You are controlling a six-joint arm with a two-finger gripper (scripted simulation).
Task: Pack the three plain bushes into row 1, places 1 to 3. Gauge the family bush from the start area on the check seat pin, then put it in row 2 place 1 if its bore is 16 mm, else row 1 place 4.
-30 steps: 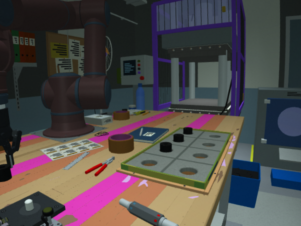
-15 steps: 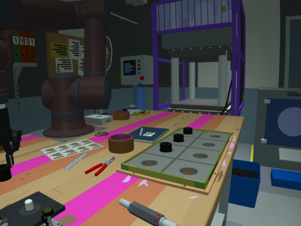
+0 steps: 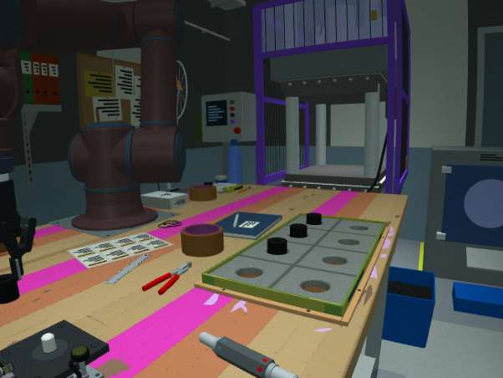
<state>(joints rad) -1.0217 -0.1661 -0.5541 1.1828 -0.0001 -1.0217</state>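
The family bush, a black ring, sits at the left edge of the bench, partly cut off by the frame. My gripper stands right over it, closed on the bush. Three plain black bushes sit in the tray's left row, in the three far places. The tray is grey with a green rim, at the bench's right edge. Its other seats are empty. The check seat, a black plate with a white pin, lies at the near left corner.
A blue bin stands on the floor right of the bench. Tape rolls, red pliers, a steel ruler, label sheets and a blue notebook lie between arm base and tray. A grey tool lies at the front.
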